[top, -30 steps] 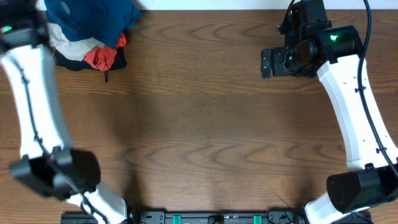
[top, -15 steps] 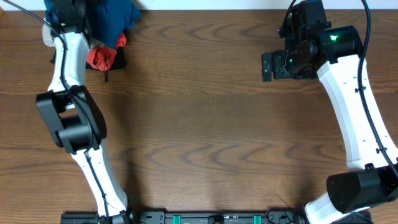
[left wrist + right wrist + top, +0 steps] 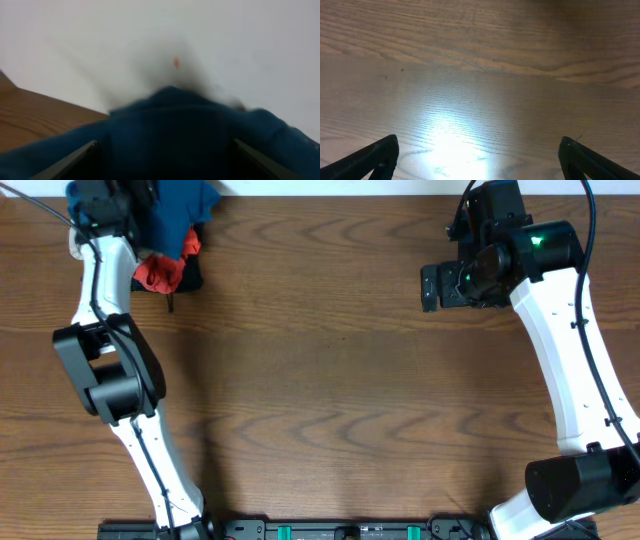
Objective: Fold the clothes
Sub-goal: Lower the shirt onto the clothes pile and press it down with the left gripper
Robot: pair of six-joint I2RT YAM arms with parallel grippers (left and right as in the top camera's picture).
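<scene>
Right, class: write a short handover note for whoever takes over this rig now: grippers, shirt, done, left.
Left gripper: open, poised at the shirt, blue cloth between the jaws; contact unclear.
Right gripper: open above the table, holding nothing.
Shirt: bunched on the clothes pile, table's far-left corner.
Done: nothing folded.
To do: pull shirt out, spread flat, fold.

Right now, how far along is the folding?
Nothing folded yet: the blue shirt lies bunched on the corner pile. In hand: the left gripper, jaws open, is at the shirt; the right gripper hangs open over the table. Left: pull it out, spread, fold.
</scene>
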